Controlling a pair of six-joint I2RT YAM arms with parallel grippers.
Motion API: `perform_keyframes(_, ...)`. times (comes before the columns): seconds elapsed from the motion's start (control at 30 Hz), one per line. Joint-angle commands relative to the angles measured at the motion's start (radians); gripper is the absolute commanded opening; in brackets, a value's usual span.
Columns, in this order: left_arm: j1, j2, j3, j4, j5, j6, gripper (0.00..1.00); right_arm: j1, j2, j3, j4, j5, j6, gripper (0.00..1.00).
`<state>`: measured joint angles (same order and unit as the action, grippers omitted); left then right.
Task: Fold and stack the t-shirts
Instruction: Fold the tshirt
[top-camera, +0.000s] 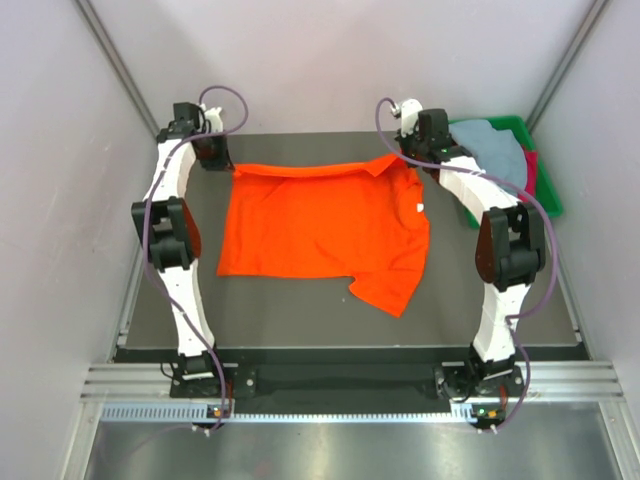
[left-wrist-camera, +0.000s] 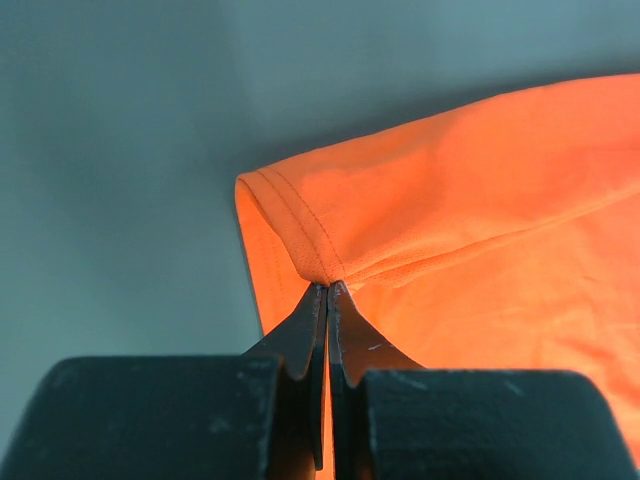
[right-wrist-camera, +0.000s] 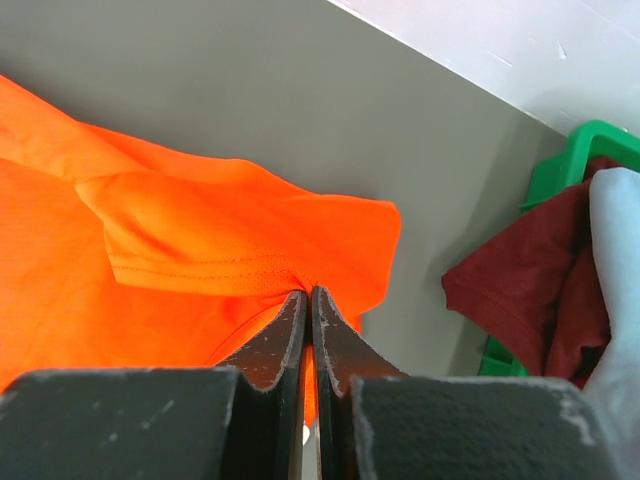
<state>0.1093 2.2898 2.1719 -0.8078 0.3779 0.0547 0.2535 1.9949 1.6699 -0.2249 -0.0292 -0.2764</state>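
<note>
A bright orange t-shirt (top-camera: 320, 228) lies spread on the dark table, one sleeve hanging toward the near right. My left gripper (left-wrist-camera: 328, 288) is shut on the orange t-shirt's far left hem corner (left-wrist-camera: 300, 225). My right gripper (right-wrist-camera: 308, 293) is shut on the far right edge of the orange t-shirt (right-wrist-camera: 230, 240). In the top view both grippers sit at the shirt's far corners, left gripper (top-camera: 218, 158) and right gripper (top-camera: 412, 158). A pale grey-blue t-shirt (top-camera: 495, 150) and a dark red t-shirt (right-wrist-camera: 530, 290) lie in the tray.
A green plastic tray (top-camera: 548, 190) stands at the table's far right, close to my right arm; its green rim (right-wrist-camera: 560, 165) shows in the right wrist view. White walls enclose the table (top-camera: 300, 310) on the left, far and right sides.
</note>
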Motion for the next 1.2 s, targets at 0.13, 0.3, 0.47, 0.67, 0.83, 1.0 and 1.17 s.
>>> perform_keyframes(0.13, 0.016, -0.073, -0.03, 0.03, 0.007, 0.013, 0.0, 0.01, -0.074, -0.056, 0.022, 0.002, -0.003, 0.0)
perform_keyframes(0.3, 0.029, -0.092, -0.046, 0.024, 0.015, 0.02, 0.0, 0.012, -0.122, -0.104, 0.013, -0.003, 0.002, 0.0)
perform_keyframes(0.47, 0.033, -0.124, -0.08, 0.019, 0.016, 0.027, 0.0, 0.013, -0.157, -0.145, 0.01, -0.001, 0.0, 0.0)
perform_keyframes(0.67, 0.039, -0.141, -0.136, -0.014, 0.045, 0.048, 0.0, 0.018, -0.186, -0.191, 0.001, -0.005, 0.0, 0.0)
perform_keyframes(0.83, 0.038, -0.139, -0.153, -0.085, 0.076, 0.054, 0.0, 0.017, -0.202, -0.237, 0.007, -0.006, 0.0, 0.0)
perform_keyframes(1.0, 0.038, -0.147, -0.198, -0.077, 0.069, 0.053, 0.0, 0.02, -0.199, -0.259, 0.002, -0.015, 0.006, 0.0)
perform_keyframes(1.17, 0.038, -0.159, -0.215, -0.071, 0.058, 0.053, 0.0, 0.024, -0.209, -0.277, 0.001, -0.018, 0.008, 0.0)
